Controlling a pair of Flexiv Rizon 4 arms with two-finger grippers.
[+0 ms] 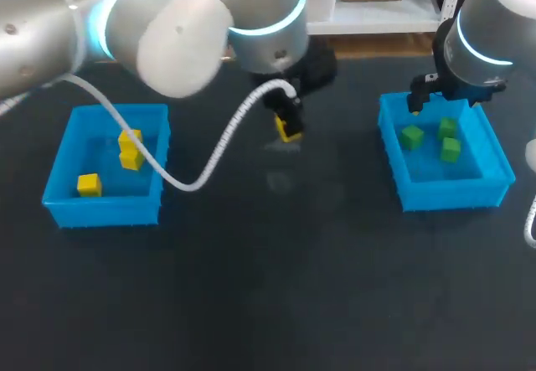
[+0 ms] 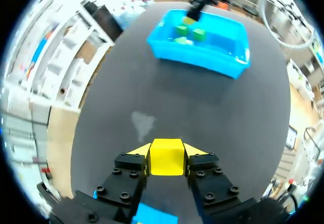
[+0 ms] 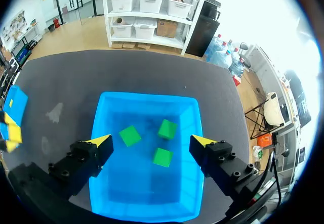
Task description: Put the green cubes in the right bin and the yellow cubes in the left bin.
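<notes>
My left gripper (image 2: 167, 155) is shut on a yellow cube (image 2: 166, 157), held just above the dark table near its middle; in the head view that gripper (image 1: 289, 128) and cube (image 1: 290, 131) hang between the two bins. The left blue bin (image 1: 63, 166) holds three yellow cubes (image 1: 89, 185), two of them touching (image 1: 130, 151). The right blue bin (image 1: 394, 128) holds three green cubes (image 1: 411, 137). My right gripper (image 3: 152, 142) hangs open over the right bin (image 3: 147, 100), above its green cubes (image 3: 130, 135), with nothing between its fingers.
A white cable (image 1: 209, 157) from my left arm drapes over the table and the left bin. The right bin (image 2: 202, 59) lies ahead of the left gripper, with bare dark tabletop between.
</notes>
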